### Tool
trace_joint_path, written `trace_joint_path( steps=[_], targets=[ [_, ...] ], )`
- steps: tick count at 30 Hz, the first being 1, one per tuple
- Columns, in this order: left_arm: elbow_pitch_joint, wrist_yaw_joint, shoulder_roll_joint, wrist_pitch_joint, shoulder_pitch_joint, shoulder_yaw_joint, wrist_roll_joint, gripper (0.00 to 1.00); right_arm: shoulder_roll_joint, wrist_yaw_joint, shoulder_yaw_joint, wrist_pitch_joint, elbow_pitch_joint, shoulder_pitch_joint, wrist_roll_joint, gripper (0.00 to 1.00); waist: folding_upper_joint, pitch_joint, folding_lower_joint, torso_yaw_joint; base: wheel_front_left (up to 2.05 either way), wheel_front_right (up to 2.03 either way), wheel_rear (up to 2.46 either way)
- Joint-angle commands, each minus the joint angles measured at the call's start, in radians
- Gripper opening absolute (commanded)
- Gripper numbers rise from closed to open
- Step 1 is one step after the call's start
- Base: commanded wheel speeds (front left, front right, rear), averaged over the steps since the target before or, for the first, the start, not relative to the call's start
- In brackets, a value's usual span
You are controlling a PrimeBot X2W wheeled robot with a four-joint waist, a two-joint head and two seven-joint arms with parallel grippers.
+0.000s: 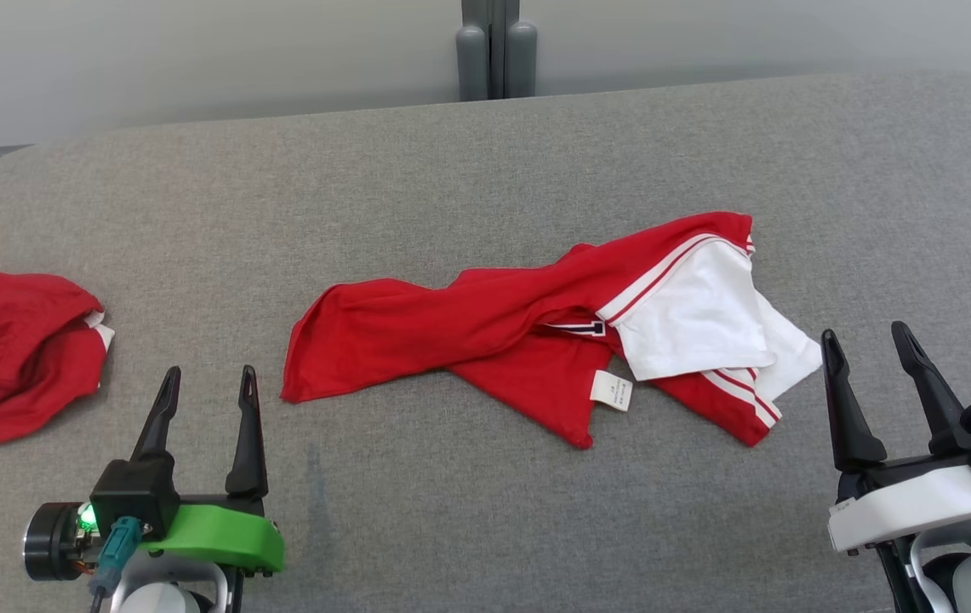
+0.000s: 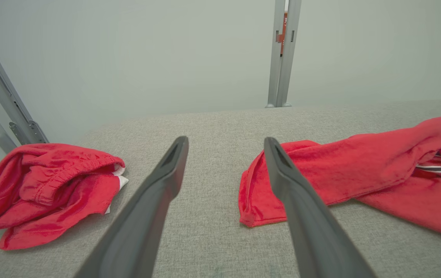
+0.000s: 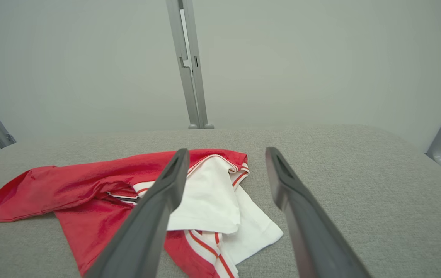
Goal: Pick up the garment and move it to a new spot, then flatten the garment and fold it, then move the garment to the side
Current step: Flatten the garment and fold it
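Garment [image 1: 536, 332]: red with a white panel and stripes, lying twisted and bunched on the grey surface [image 1: 485, 153], mid-width and reaching toward the right edge. Not yet flat. A second red bundle [image 1: 17, 349] sits at the left edge, well apart, and should be left alone.

Step in hand, judged: take hold and spread.
- Left gripper [image 1: 209, 372] should take the plain red end low, at the fabric's edge.
- Right gripper [image 1: 865, 330] should take the striped white end.
- Draw the ends apart evenly so the twist opens.

Positions:
- Left gripper is near the front edge, fingers wide apart, holding nothing. The red end lies just right of it and beyond.
- Right gripper is equally spread and empty. The white corner lies by its left finger; contact cannot be told.
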Motion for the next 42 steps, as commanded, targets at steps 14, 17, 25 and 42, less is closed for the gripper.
trace_joint_path(
  steps=[14,17,25,42],
  targets=[
    [0.15,-0.109,0.012,0.181,-0.193,-0.074,-0.044,1.0,-0.008,-0.001,0.01,0.012,-0.022,-0.033,0.006,1.0,0.0,0.097,0.0,0.0,0.0,0.0,0.0],
    [0.244,-0.138,0.009,0.223,-0.238,-0.082,-0.068,1.0,-0.007,-0.001,0.014,0.009,-0.009,-0.044,0.011,1.0,0.0,0.118,0.0,-0.013,0.0,0.0,0.0],
    [0.43,-0.177,0.004,0.238,-0.308,-0.081,-0.122,0.24,-0.013,-0.001,-0.002,0.0,0.051,-0.052,0.028,1.0,0.0,0.146,0.0,-0.031,0.0,0.0,0.0],
    [0.518,-0.202,-0.015,0.182,-0.377,-0.137,-0.145,0.0,-0.124,-0.001,0.112,0.055,0.323,-0.226,0.143,1.0,0.0,0.195,0.0,0.005,0.0,0.0,0.0]
  ],
)
